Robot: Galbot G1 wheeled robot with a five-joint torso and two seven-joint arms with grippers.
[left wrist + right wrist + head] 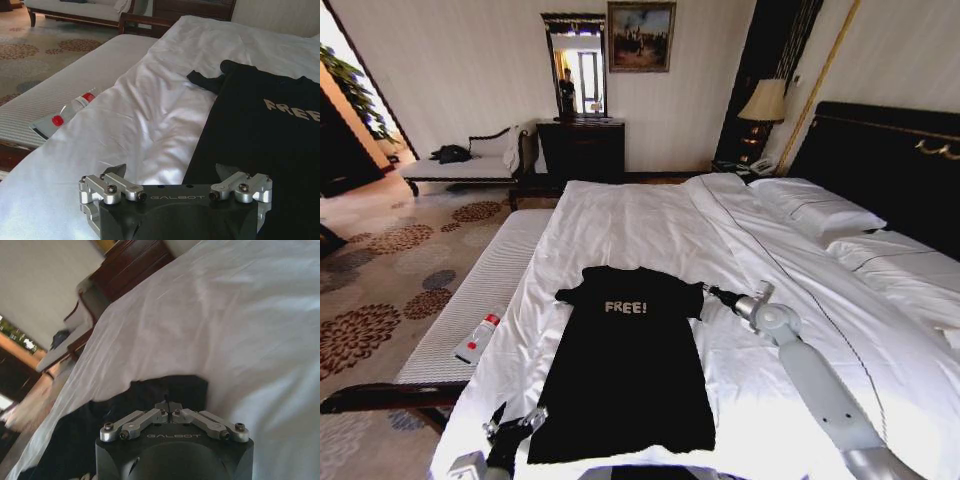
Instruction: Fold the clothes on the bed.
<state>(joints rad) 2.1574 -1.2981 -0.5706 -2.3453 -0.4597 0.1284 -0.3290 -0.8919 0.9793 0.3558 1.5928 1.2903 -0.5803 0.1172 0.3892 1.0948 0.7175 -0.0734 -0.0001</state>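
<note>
One black T-shirt point(625, 370) lies flat on the bed point(650, 225), chest lettering up, its long axis running parallel to the headboard. The right end effector point(712, 293), fingers closed, pinches the sleeve on its own side. The left end effector point(516, 425), jaws spread wide and empty, hovers at the hem corner, shirt just beside it. One red-capped bottle point(477, 339) lies on the bench alongside.

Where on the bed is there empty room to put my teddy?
Bare sheet lies between the T-shirt and the pillows, and beyond its collar. The shirt's corners are crowded: left gripper at the hem, right gripper at a sleeve.
</note>
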